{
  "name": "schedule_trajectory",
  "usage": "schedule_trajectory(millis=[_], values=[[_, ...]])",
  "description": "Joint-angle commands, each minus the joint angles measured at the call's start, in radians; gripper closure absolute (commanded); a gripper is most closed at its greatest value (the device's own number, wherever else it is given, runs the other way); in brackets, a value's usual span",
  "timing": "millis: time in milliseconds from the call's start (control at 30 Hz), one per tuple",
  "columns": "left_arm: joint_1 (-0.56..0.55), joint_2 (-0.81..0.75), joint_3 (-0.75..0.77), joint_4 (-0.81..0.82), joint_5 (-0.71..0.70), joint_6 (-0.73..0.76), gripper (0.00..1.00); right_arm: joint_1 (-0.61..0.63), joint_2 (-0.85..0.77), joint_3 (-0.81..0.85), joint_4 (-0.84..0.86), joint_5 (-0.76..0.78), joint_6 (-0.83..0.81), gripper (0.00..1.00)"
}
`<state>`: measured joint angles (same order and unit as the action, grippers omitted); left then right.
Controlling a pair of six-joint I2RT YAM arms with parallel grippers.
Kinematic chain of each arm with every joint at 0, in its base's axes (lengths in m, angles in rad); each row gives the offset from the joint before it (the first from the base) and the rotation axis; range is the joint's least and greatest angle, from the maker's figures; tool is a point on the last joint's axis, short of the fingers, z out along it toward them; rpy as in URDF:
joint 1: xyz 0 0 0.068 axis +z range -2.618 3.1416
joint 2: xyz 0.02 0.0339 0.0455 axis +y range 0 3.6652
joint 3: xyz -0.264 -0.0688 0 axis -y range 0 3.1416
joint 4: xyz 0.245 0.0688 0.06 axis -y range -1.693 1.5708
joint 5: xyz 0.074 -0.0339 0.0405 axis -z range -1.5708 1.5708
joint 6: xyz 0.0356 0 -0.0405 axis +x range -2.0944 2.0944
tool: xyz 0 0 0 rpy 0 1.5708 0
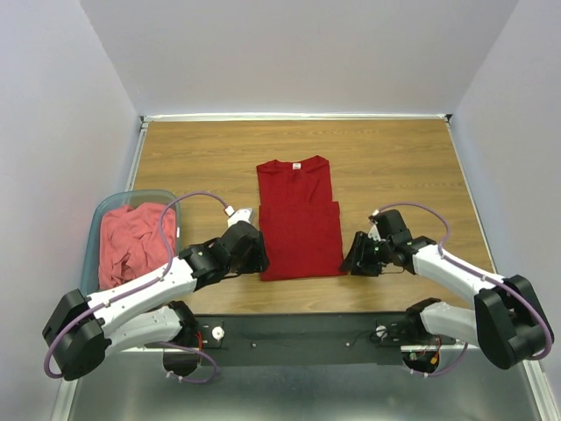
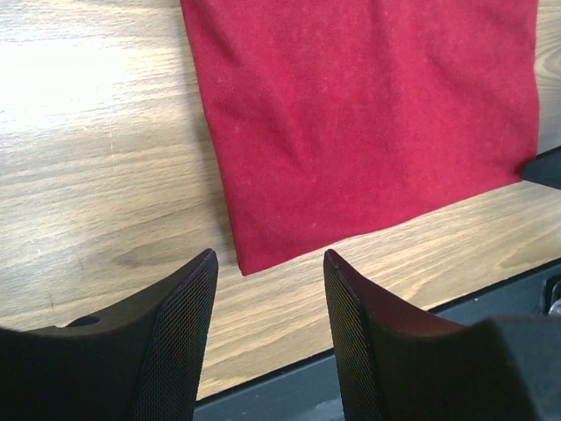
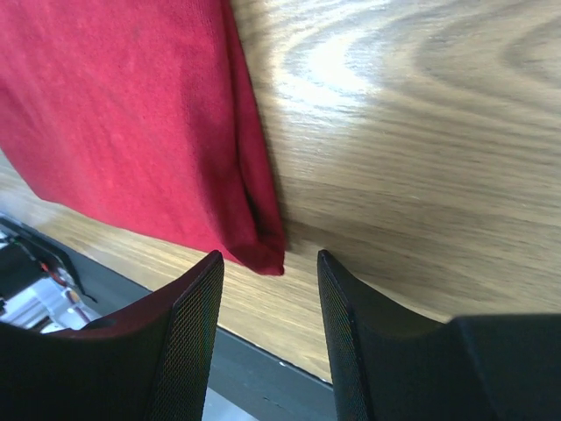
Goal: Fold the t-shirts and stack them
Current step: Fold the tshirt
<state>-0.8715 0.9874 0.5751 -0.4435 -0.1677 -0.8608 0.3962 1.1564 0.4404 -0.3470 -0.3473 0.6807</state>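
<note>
A deep crimson t-shirt [image 1: 299,219] lies folded in a long rectangle at the table's middle, neck label at the far end, its lower half doubled over. My left gripper [image 1: 260,260] is open and empty beside the shirt's near left corner [image 2: 250,261]. My right gripper [image 1: 350,263] is open and empty beside the near right corner [image 3: 267,259]. In both wrist views the corner lies just beyond the fingertips, untouched. A coral-pink t-shirt [image 1: 131,241] lies crumpled in the tub at the left.
The translucent blue-grey tub [image 1: 98,217] stands at the table's left edge. The black base rail [image 1: 298,331] runs along the near edge. White walls close in the table at back and sides.
</note>
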Motion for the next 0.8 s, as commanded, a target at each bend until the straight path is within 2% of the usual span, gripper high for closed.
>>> schedule_trajectory(millis=[0,600,767], values=[[0.005,0.019,-0.014,0.002,-0.018,0.005,0.4,0.012,0.034,-0.008,0.023,0.022,0.022,0.46],[0.005,0.085,-0.008,-0.011,-0.015,-0.004,0.4,0.012,0.155,-0.058,0.026,0.041,0.026,0.53],[0.005,0.089,-0.003,-0.017,-0.012,-0.006,0.4,0.012,0.155,-0.074,0.02,0.048,0.031,0.62]])
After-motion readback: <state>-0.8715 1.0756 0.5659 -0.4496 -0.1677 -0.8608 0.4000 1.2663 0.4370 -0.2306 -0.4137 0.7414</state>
